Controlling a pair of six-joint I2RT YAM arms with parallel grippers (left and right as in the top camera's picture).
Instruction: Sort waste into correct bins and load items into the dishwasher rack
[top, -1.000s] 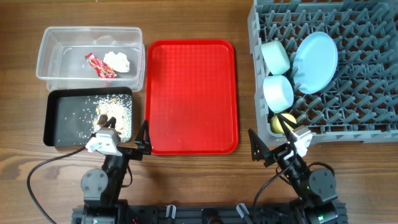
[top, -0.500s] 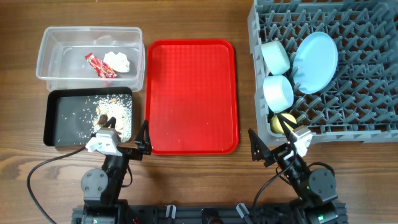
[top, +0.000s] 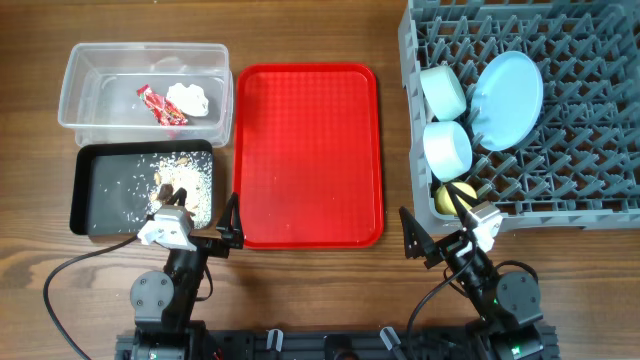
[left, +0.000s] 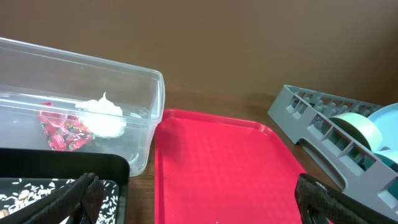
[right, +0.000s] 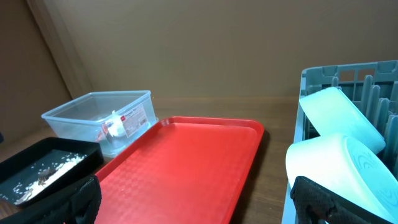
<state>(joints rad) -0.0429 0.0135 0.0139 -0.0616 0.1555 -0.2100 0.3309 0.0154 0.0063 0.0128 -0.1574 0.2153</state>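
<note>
Two tools sit low on the bench (top: 390, 30): left tool (left: 196, 202) around 7 o'clock, right tool (right: 199, 202) around 5 o'clock. Each wrist view shows its fingers (left: 68, 199) spread wide at the frame edges with nothing between them. We read both as fully open and empty.

Where the load sits:
- clear tub (top: 100, 80) at 10 o'clock holds the red wrapper (top: 160, 105) and white tissue (top: 190, 98).
- black tray (top: 105, 190) at 8 o'clock, just below the tub, holds the food scraps (top: 185, 180), heaped toward its 3 o'clock end.
- red serving tray (top: 310, 155) is mid-bench and bare.
- dishwasher rack (top: 580, 150) at 2 o'clock has the light green bowl (top: 445, 92), pale blue bowl (top: 447, 148) and pale blue plate (top: 508, 100) standing on edge in it. The yellow-green cup (top: 455, 195) is at its 7 o'clock corner.
- fork and spoon: we can't pick them out. A thin pale sliver (top: 460, 205) by the cup may be one, but it's too small to tell.

Our read: sorting and loading look essentially finished, cutlery unconfirmed.

Risks from here:
- Right tool sits just below the rack's near wall, close to the cup. A lift or swing toward 12 o'clock could clip that wall and jolt the rack, toppling the dishes on edge.
- Left tool is near the corners of the black tray and the red serving tray. A sideways sweep could shove the black tray and scatter scraps onto the bench.
- Calling it done without confirming the cutlery.
</note>
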